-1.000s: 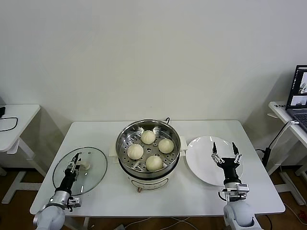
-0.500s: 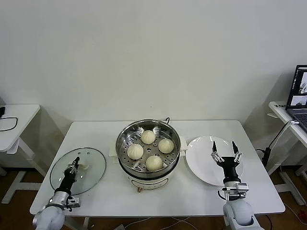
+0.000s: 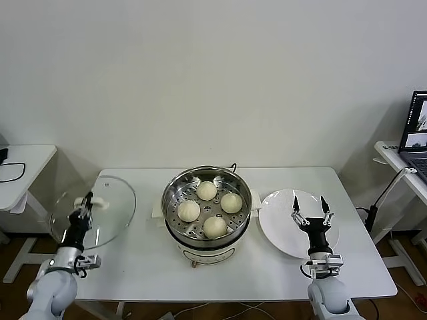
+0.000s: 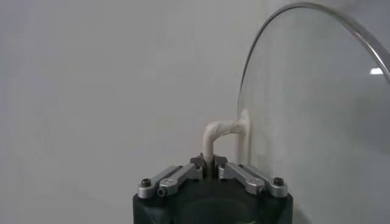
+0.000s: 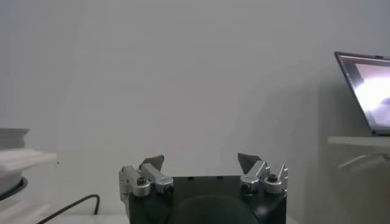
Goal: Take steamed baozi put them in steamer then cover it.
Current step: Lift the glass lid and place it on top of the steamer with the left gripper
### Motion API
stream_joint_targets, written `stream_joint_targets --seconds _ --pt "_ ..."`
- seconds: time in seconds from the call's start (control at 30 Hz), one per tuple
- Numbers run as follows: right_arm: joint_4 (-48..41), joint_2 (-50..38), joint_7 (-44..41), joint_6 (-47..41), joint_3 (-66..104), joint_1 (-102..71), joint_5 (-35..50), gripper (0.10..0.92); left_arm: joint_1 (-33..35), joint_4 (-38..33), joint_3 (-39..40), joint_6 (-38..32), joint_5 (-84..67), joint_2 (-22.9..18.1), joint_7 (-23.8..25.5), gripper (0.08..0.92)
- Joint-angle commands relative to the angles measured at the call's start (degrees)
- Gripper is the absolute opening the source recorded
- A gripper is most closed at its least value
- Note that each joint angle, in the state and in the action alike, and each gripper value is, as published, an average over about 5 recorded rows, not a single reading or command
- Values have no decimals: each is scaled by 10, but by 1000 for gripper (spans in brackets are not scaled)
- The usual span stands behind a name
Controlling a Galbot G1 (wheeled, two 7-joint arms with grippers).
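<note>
Several cream-white steamed baozi (image 3: 207, 208) lie on the perforated tray inside the shiny steel steamer (image 3: 206, 230) at the table's middle. The clear glass cover (image 3: 107, 208) hangs tilted above the table's left end. My left gripper (image 3: 84, 203) is shut on its white handle (image 4: 214, 137), and the glass rim (image 4: 304, 9) arcs beside it in the left wrist view. At the right, my right gripper (image 3: 308, 212) stands open over the white plate, with nothing between its fingers (image 5: 152, 163).
A flat white plate (image 3: 280, 230) lies right of the steamer. A small white side table (image 3: 20, 167) stands at far left. A laptop (image 3: 417, 130) sits on a desk at far right.
My left gripper closed on the cover's handle, then lifted the cover off the table and tilted it up toward the left. The right arm has barely moved.
</note>
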Motion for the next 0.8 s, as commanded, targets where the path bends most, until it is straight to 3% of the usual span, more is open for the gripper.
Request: stream_joint_targets --seconds 0.03,0.17,0.33,0.5,0.8 --pt "1 7 1 0 1 -2 -5 823 -8 -301 61 121 6 2 121 189" --pt "0 9 0 -6 6 -4 -11 823 -35 -353 158 179 27 -5 171 189" --pt "-4 10 2 -13 12 -3 -18 823 -75 -362 271 234 77 -37 240 189" --pt "-13 17 0 -12 20 -2 -23 823 -104 -330 347 280 106 -81 290 189" --pt "-22 26 0 -11 22 2 -31 823 -134 -240 408 305 189 -156 324 189"
